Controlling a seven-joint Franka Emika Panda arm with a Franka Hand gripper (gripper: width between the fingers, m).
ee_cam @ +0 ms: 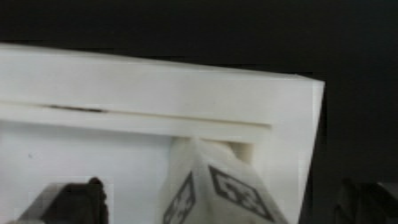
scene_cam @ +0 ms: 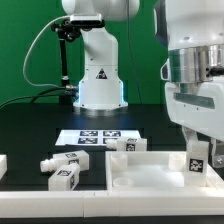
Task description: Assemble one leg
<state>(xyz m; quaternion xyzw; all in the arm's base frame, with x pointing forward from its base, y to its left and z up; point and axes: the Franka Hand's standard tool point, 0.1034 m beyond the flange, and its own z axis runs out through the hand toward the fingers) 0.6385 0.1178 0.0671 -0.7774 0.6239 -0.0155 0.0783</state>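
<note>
White plastic makes up nearly everything on the black table (scene_cam: 30,135). The landmark is the large flat white panel with a raised rim (scene_cam: 140,172), lying at the near edge of the exterior view. Over its corner on the exterior view's right hangs the arm's two-finger gripper (scene_cam: 197,160), and between the fingers sits a small white plastic leg block with a black-and-white square tag (scene_cam: 197,157) — a leg not held, its lower end down at the panel's surface. It rests on the panel. The fingers are open on either side of the block.

The wrist view looks down on the same corner: the panel's rim (ee_cam: 160,95) runs across the picture, the tagged leg (ee_cam: 217,185) rises toward the camera, and a dark fingertip (ee_cam: 71,203) shows on each side of it.

Just beyond the panel's far rim lies another tagged white leg (scene_cam: 127,144). Two more legs (scene_cam: 62,170) lie close together beside the panel on the exterior view's left. Farther back from the panel lies the flat white marker board (scene_cam: 98,136), and behind that stands the robot's white base (scene_cam: 100,75) against a green backdrop.
</note>
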